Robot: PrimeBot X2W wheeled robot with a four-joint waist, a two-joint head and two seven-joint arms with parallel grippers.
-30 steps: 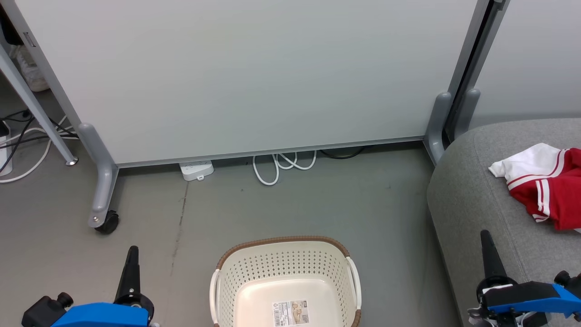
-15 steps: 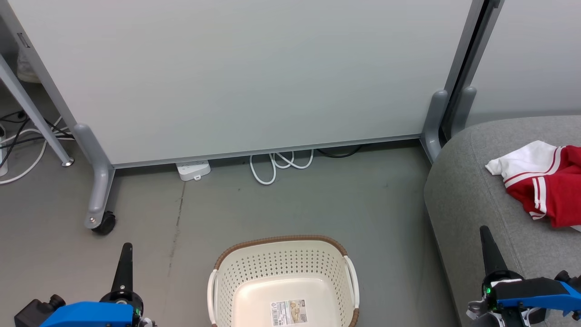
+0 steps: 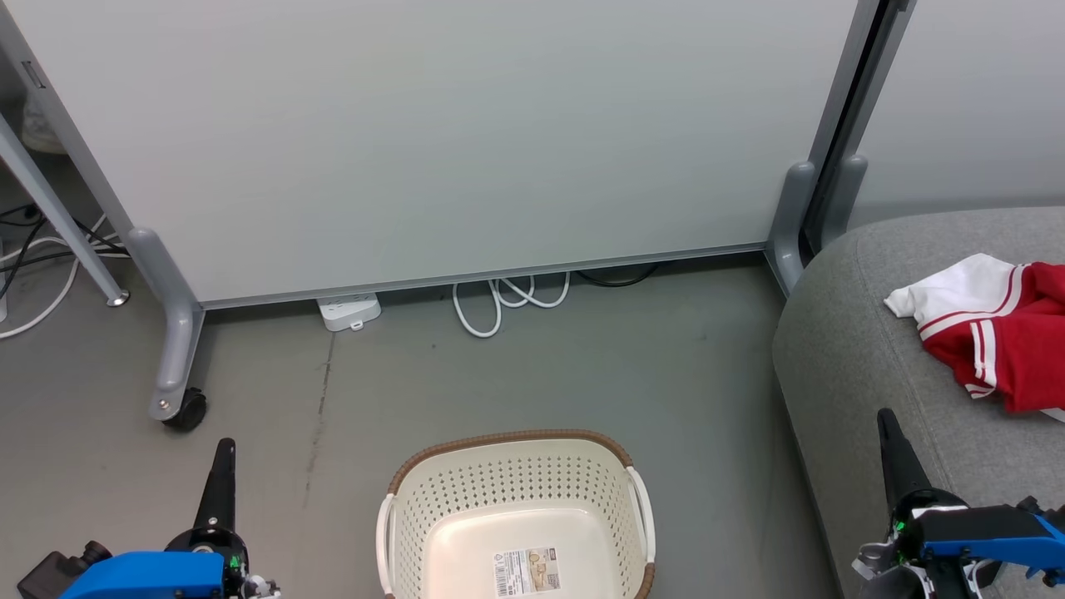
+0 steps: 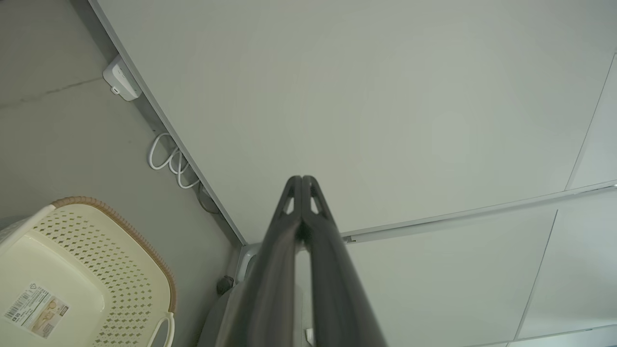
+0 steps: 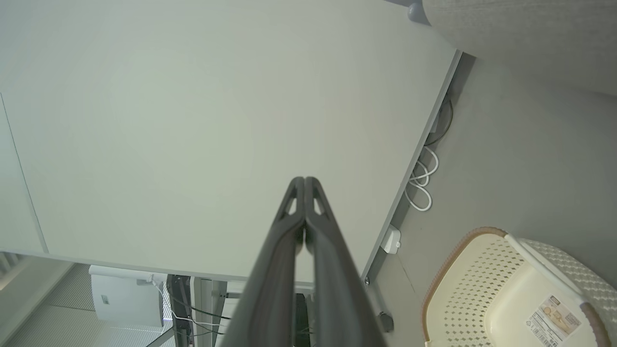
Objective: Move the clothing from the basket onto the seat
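Head looks down; wrists face partition [image 4: 385, 96]; all share basket [image 3: 509, 435].

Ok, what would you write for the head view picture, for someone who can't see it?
The cream basket on the grey floor holds no clothes; the red-and-white clothing lies on the grey seat at the right. The left tool and right tool are both shut, holding nothing, low in the corners. A pale partition stands behind.

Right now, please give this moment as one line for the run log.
basket: empty | clothing: on seat | left gripper: shut, empty | right gripper: shut, empty
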